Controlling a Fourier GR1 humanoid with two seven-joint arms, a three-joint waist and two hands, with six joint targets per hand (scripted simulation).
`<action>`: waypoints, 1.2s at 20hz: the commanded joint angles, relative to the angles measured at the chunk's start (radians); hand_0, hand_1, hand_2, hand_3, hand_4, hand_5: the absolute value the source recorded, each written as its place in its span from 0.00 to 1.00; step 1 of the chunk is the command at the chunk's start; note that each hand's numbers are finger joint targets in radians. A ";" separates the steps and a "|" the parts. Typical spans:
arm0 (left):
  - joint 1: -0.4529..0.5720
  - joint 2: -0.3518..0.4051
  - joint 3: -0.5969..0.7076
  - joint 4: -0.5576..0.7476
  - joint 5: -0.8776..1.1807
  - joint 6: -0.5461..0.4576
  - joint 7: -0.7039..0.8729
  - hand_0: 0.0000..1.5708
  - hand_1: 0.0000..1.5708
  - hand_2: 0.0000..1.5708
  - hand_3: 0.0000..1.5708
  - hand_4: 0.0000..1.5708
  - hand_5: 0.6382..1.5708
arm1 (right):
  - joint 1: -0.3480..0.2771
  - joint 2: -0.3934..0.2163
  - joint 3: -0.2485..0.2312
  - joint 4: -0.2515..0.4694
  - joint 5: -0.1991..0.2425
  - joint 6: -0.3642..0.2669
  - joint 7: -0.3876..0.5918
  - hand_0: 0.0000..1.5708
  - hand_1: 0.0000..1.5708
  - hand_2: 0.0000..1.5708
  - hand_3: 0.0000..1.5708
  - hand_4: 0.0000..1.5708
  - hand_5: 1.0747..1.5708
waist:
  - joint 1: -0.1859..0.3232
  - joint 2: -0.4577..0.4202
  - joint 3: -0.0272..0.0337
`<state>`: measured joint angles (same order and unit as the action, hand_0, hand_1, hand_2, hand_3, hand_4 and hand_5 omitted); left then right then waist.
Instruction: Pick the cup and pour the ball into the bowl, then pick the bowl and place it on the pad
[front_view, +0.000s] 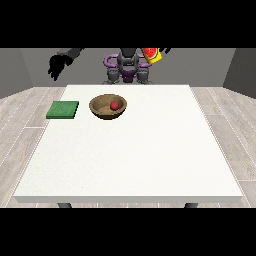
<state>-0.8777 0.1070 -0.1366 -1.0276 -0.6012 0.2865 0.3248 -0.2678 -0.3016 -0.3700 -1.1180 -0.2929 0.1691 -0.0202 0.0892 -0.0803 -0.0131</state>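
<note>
The wooden bowl (108, 107) sits on the white table (130, 160) toward its far edge, and a small red ball (114, 105) lies inside it, right of the bowl's middle. Just to the view's left of the bowl, apart from it, a flat green square pad (63, 110) lies at the table's left edge. The hand at the view's left (57, 65) hangs in the air above and beyond the pad, well apart from the bowl, its dark fingers drooping downward in a relaxed spread and holding nothing. Up and to the view's right of the bowl, beyond the table's far edge, a yellow cup (153, 54) with a red watermelon-like print is raised and tilted; the hand at the view's right (163, 50) shows only as a dark sliver against it, so I cannot tell how its fingers lie. The bowl is round, shallow and brown; the table is smooth and matte.
</note>
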 joint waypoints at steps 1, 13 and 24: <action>0.017 0.006 0.209 -0.106 0.312 -0.096 -0.098 0.00 0.00 0.00 0.00 0.68 1.00 | 0.022 0.032 0.007 0.010 0.027 -0.048 -0.020 0.00 0.00 0.00 0.00 0.49 0.97 | 0.064 0.026 0.0018; 0.005 0.235 0.444 -0.150 0.694 -0.502 -0.119 0.00 0.00 0.00 0.00 0.67 0.99 | -0.049 0.153 -0.019 0.190 0.020 -0.128 -0.211 0.00 0.00 0.00 0.00 0.47 0.99 | 0.142 0.191 0.0140; 0.123 0.373 0.525 -0.225 0.811 -0.595 -0.104 0.00 0.00 0.00 0.00 0.64 0.96 | -0.145 0.165 0.009 0.412 0.046 -0.116 -0.373 0.00 0.00 0.00 0.00 0.35 0.97 | 0.102 0.218 0.0140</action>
<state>-0.7837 0.4666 0.3833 -1.2040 0.1811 -0.3048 0.1942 -0.3776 -0.1446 -0.3601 -0.8002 -0.2559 0.0684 -0.3285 0.1923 0.1322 0.0005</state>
